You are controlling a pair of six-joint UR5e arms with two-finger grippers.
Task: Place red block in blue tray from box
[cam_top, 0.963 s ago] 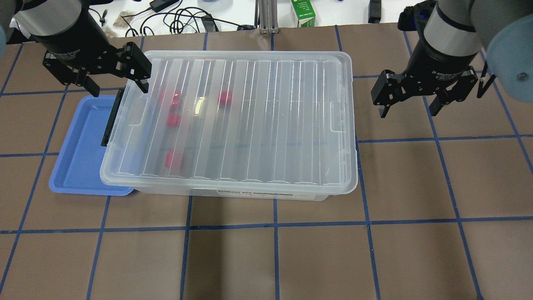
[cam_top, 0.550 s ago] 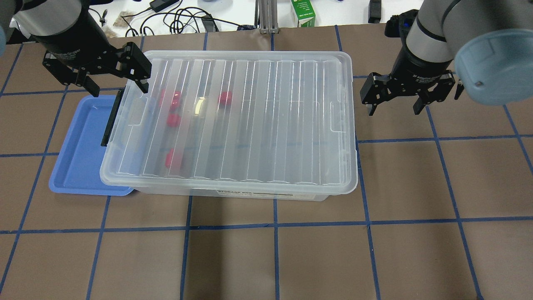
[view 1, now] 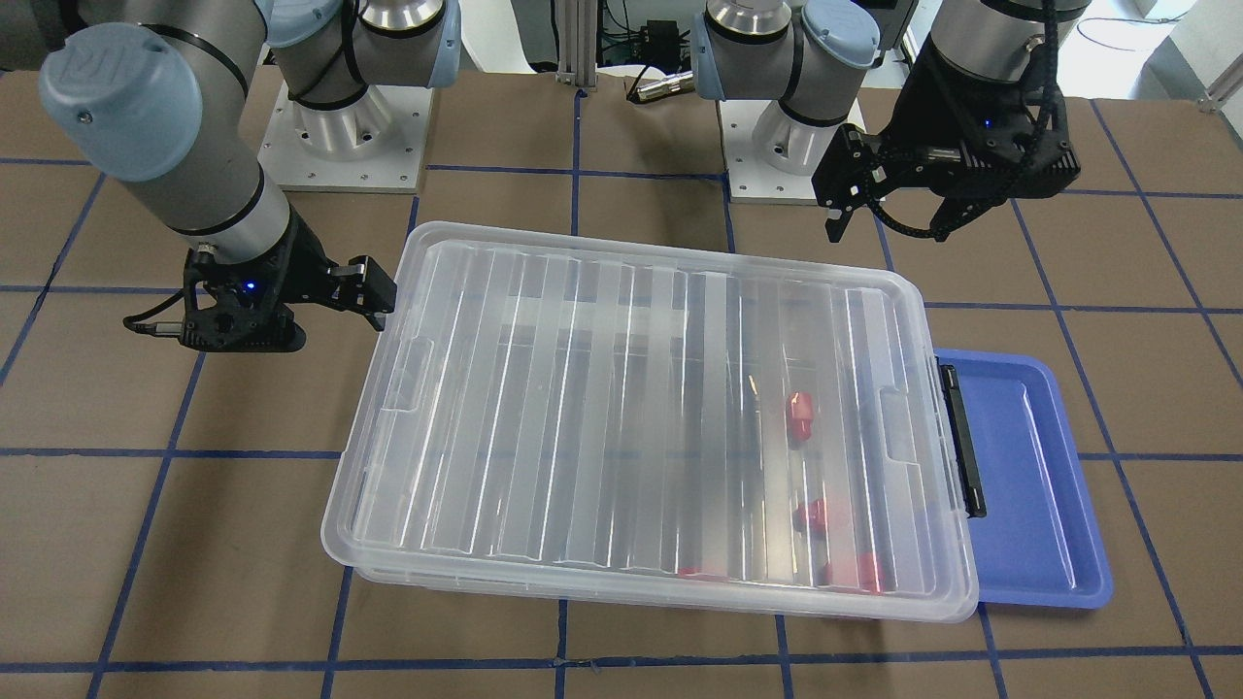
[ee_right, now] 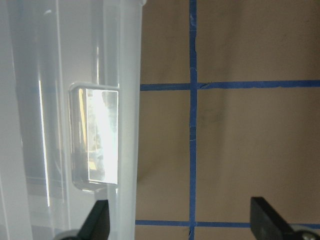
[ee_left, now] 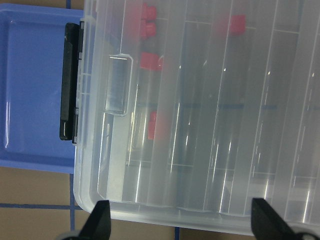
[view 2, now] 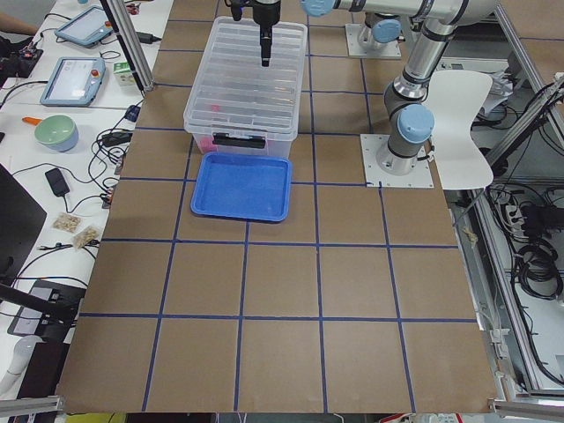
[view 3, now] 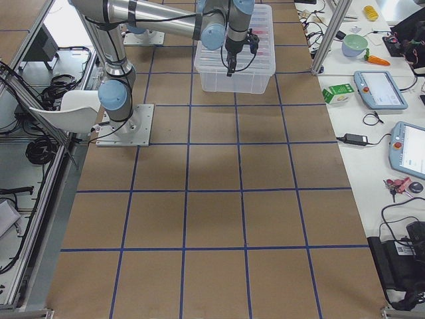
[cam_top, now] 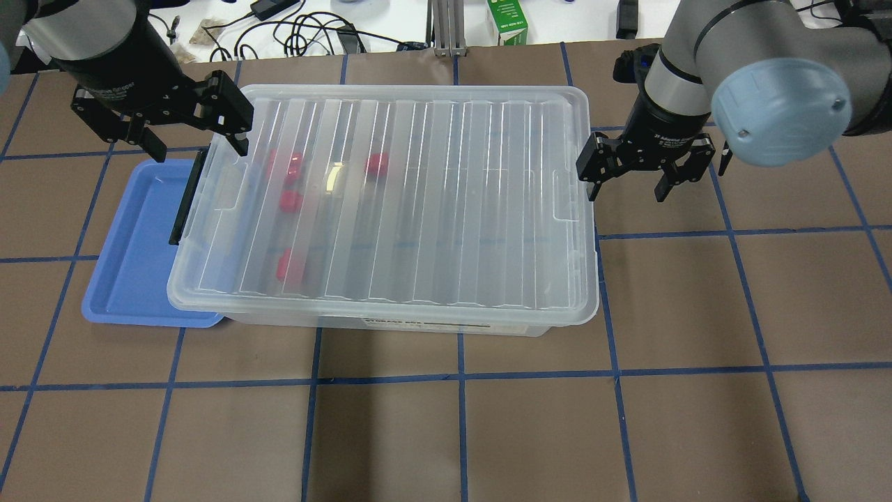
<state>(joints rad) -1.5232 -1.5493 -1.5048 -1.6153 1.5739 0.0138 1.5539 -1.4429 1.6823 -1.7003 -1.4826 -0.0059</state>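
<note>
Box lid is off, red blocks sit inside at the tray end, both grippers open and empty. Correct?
Not quite: the lid is on the box, lying over the red blocks; the overhead exterior view shows its ribs across them. The rest holds: blocks at the blue tray end, left gripper and right gripper open and empty.

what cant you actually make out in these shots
Red blocks: overhead view, smeared by the ribbed lid of the box; shape and exact count unclear.
Blue tray: overhead view, side nearest the box hidden under the lid.
Right end effector: no view settles whether a finger touches the box rim.
Red blocks again: both side views, too small to tell apart.
</note>
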